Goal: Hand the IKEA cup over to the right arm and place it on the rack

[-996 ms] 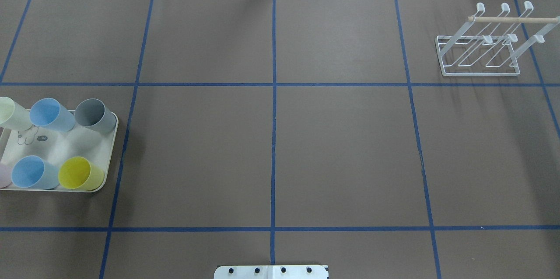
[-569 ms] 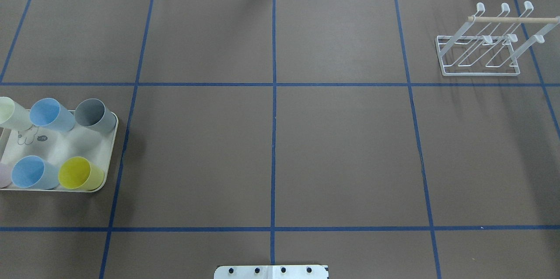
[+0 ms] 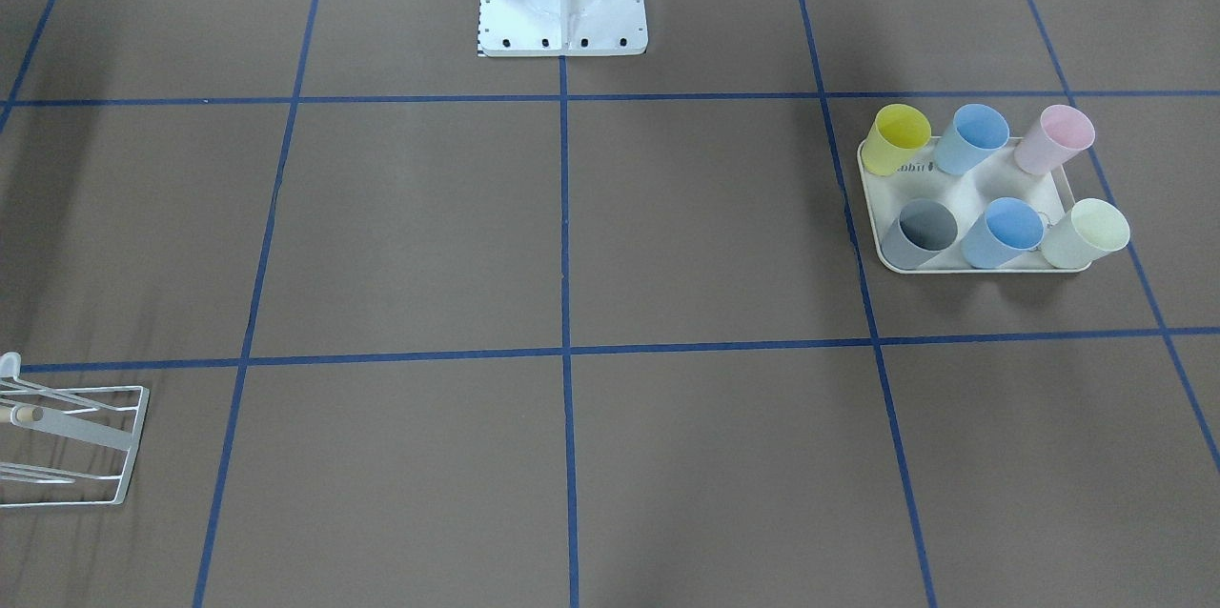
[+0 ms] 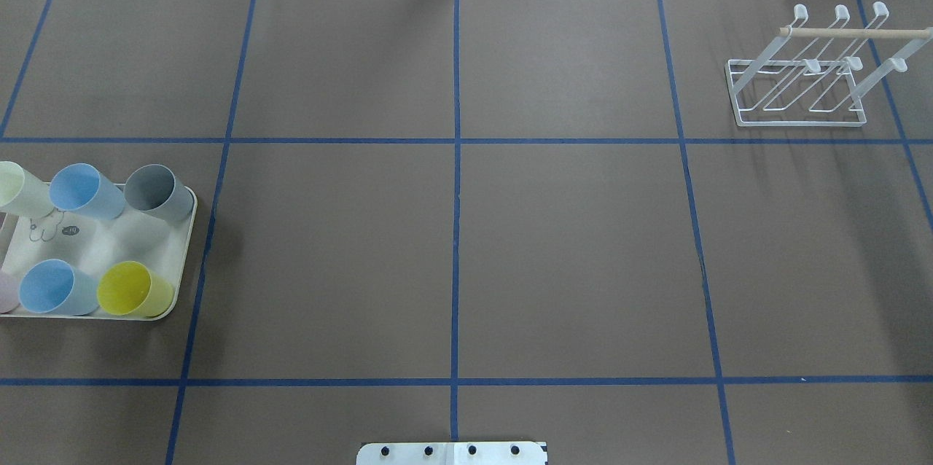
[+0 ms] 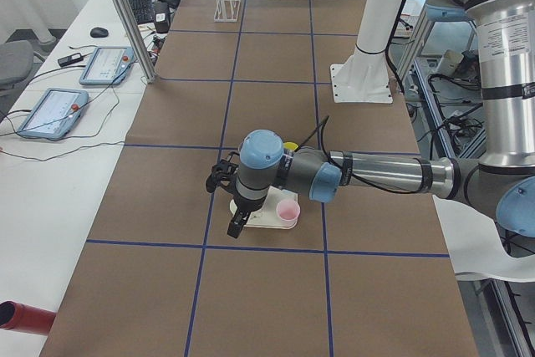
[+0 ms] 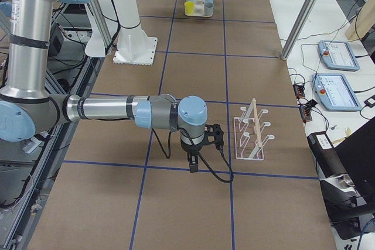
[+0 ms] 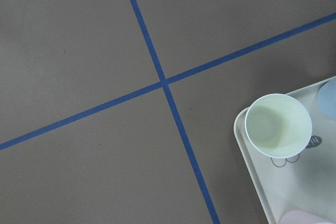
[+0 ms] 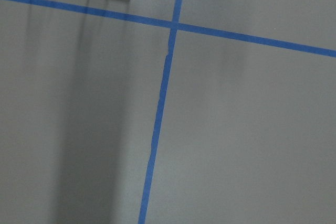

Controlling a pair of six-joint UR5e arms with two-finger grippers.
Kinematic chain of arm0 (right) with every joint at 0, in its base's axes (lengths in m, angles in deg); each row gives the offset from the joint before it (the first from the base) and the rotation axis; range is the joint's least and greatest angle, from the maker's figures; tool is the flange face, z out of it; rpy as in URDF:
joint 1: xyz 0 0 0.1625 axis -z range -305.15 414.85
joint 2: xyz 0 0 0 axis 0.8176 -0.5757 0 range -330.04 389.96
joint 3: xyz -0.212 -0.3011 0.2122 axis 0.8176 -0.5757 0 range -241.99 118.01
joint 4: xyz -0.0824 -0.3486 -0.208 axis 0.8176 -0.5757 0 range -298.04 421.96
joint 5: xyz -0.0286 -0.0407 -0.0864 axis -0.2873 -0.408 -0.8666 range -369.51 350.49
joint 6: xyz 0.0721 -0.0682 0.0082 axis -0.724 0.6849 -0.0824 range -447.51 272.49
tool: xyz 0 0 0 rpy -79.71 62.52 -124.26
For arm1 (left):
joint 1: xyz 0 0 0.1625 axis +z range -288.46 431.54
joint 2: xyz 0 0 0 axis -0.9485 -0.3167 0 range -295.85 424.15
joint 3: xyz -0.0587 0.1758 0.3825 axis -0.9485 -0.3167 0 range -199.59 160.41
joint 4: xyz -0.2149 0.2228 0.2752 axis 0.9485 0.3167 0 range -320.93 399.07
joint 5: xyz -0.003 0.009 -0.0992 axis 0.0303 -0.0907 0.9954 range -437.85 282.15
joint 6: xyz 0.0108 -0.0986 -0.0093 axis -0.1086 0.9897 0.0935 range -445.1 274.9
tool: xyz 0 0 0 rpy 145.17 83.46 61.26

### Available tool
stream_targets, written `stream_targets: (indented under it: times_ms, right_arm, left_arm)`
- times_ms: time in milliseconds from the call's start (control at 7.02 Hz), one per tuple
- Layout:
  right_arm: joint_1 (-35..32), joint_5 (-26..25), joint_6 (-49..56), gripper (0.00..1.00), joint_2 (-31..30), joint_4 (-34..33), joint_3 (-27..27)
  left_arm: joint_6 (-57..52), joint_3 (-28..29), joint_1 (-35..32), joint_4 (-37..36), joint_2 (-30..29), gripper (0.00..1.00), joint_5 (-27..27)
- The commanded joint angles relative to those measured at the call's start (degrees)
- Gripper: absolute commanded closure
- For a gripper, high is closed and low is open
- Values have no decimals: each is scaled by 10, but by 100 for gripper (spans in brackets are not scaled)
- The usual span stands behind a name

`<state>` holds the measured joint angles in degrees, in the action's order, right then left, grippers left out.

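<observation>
Reaching step: the left tool (image 5: 236,225) hangs over the tray (image 7: 283,192) corner, and I cannot tell its opening. Next, it must lower around a cup (image 7: 278,125).

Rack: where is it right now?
In the overhead view, the rack stands at the far right of the table, on the robot's right side, opposite the cream tray at the left edge.

brown bench (image 4: 568,246) crossed by a blue tape (image 4: 456,232) grid. cream tray (image 3: 982,184) with a dark rabbit doodle. yellow cup (image 3: 900,137), blue cup (image 3: 972,137), second blue cup (image 3: 1006,232), pink cup (image 3: 1056,137), grey cup (image 3: 921,233), pale green cup (image 3: 1088,233). white wire rack (image 4: 802,123), light wooden rod (image 4: 853,33).
</observation>
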<state>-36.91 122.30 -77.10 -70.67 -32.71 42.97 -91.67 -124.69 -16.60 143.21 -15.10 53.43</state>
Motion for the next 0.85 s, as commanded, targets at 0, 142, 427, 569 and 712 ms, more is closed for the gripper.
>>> stream_targets:
  times_ms: [0, 142, 427, 569, 712]
  right_arm:
    - [1, 38, -5, 0, 2, 2, 10]
    - [1, 48, -8, 0, 2, 3, 30]
    - [1, 51, -7, 0, 13, 11, 53]
    - [1, 50, -8, 0, 17, 62, 50]
    - [1, 50, -43, 0, 17, 92, 51]
  left_arm:
    - [127, 0, 2, 2, -43, 0, -2]
    - [167, 5, 2, 2, -62, 0, -3]
    - [161, 9, 2, 42, -64, 0, 3]
    - [154, 12, 2, 77, -65, 0, 2]
    - [155, 16, 3, 144, -71, 0, -3]
